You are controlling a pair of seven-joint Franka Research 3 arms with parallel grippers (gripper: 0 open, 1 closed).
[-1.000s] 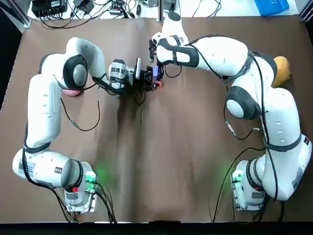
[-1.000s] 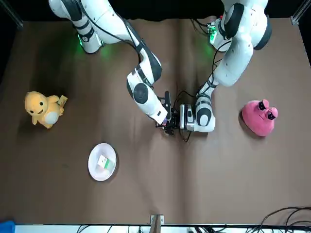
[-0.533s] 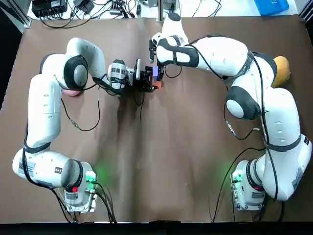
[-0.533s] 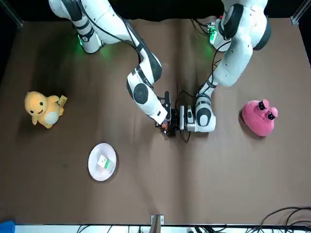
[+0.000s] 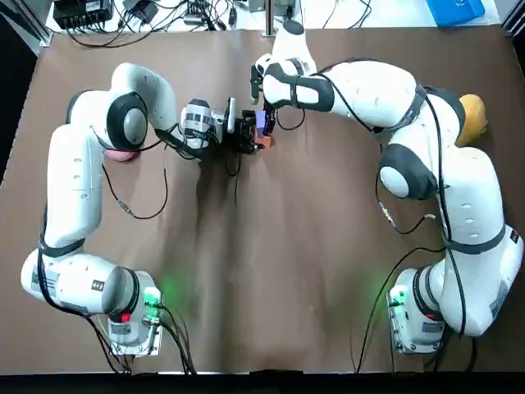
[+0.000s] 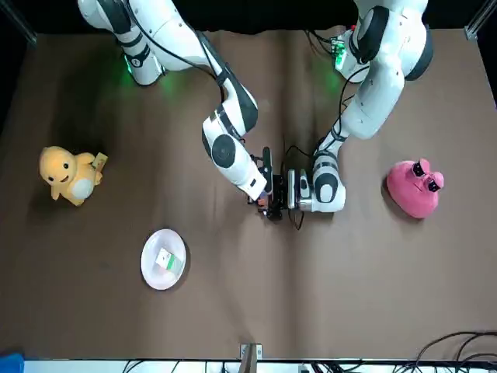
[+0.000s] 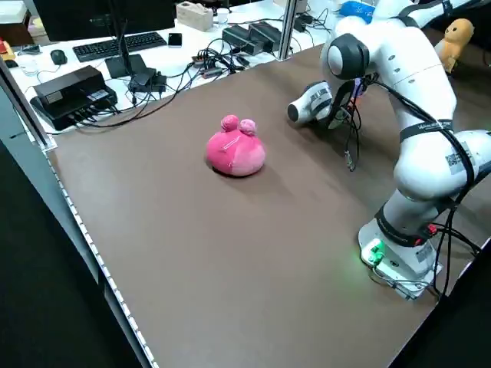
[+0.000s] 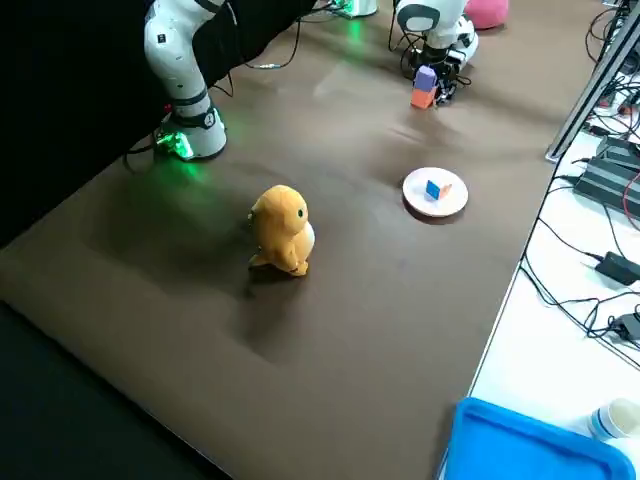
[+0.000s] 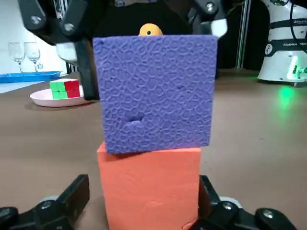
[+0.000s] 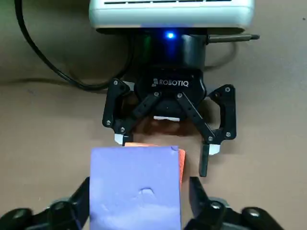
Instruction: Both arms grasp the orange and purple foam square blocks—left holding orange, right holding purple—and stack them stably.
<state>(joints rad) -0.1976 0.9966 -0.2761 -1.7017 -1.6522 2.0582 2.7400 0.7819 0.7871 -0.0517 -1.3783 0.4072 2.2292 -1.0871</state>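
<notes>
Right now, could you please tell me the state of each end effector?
Left end effector: open, straddling the orange block.
Right end effector: around the purple block; grip cannot be told.

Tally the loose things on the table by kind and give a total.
Foam blocks: 2 (purple block, orange block)
Plush toys: 2 (yellow plush, pink plush)
Plate: 1
Puzzle cube: 1
Total: 6
</notes>
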